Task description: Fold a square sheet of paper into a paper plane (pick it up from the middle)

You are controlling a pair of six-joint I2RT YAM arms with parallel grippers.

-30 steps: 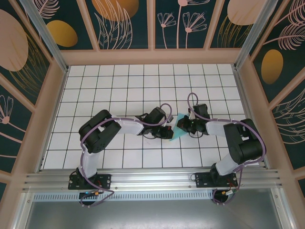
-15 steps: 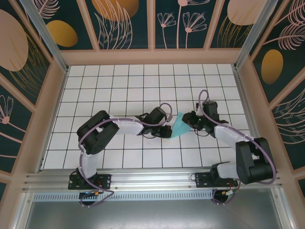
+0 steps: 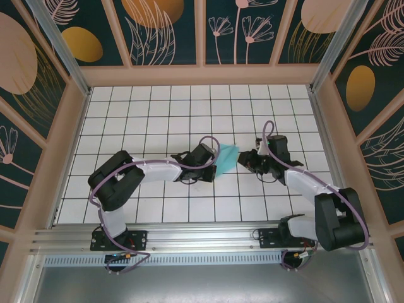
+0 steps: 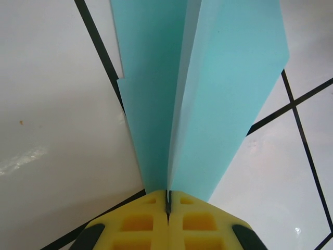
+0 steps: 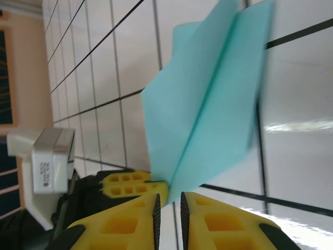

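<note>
1. White grid-tiled table (image 3: 126, 113) boxed in by dark floral walls (image 3: 164, 31), with both arms reaching in toward the middle
2. The paper plane (image 3: 226, 156) sits between the two grippers around mid-table. Its narrow end is pinched and the wide end fans away toward the back wall. It already has a centre ridge and two wings, so I'd guess the folding is mostly done
3. The left gripper (image 4: 167, 200) has its yellow pads pressed hard together right on the ridge at the narrow end, with a wing splaying out on each side
4. The right gripper (image 5: 169, 200) has its jaws just a narrow slit apart with nothing between them that I can see. Its tips are raised off the table beside the wide end, well clear of the left's yellow fingers (image 5: 135, 185)
5. If it were me, I'd keep the left pinch exactly where it is and bring the right in on one wing, well away from the ridge
6. That paper's thin, so go slow and flat. A crooked grab will crumple the wing, but those two sets of fingers look well apart
</note>
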